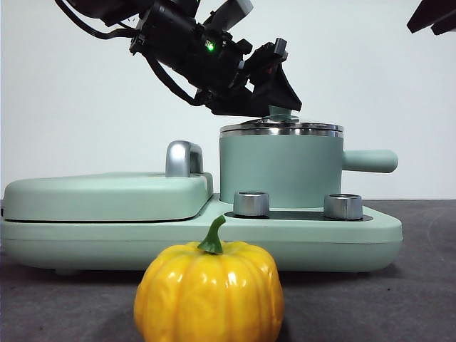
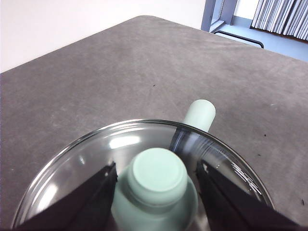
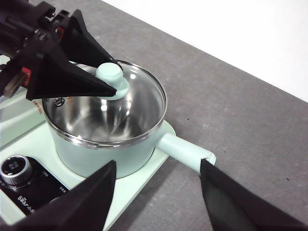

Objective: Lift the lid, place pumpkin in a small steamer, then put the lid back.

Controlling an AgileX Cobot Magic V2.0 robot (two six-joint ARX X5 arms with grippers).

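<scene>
The clear glass lid sits closed and level on the mint-green small steamer, its green knob between the left claw jaws. The glossy yellow-orange pumpkin stands upright on the desk, well below and apart from that claw.

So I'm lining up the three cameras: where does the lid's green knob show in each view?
Front view: the knob peeks out atop the lid, under the left gripper.
Left wrist view: knob low in the middle, between that gripper's jaws.
Right wrist view: knob upper left, at the left gripper's tips.
Shared landmark: the small steamer's side handle.
</scene>
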